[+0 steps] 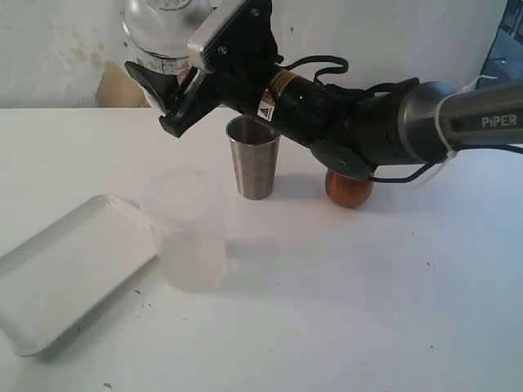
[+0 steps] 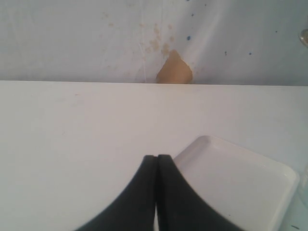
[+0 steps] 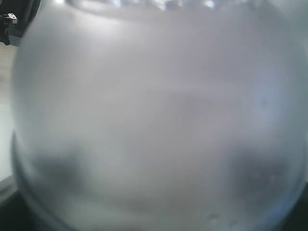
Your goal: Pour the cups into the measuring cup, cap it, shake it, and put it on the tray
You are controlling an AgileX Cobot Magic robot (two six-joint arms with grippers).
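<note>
Clear plastic graduated measuring cup (image 1: 163,33), grasped in the right gripper's (image 1: 159,100) wide jaws above the tabletop's (image 1: 368,286) wall-side edge, wants firm, level handling.

The table (image 1: 368,310) and tray (image 1: 65,273) were white. The steel tumbler (image 1: 252,167) was brushed silver-grey and the wooden cup (image 1: 349,189) reddish-brown. The frosted cup (image 1: 188,233) was milky. The measuring cup (image 1: 159,33), upper left, was clear with fine dark marks. The left gripper (image 2: 157,160) was black. The wall (image 2: 72,38) was off-white with a tan patch (image 2: 173,72).
</note>
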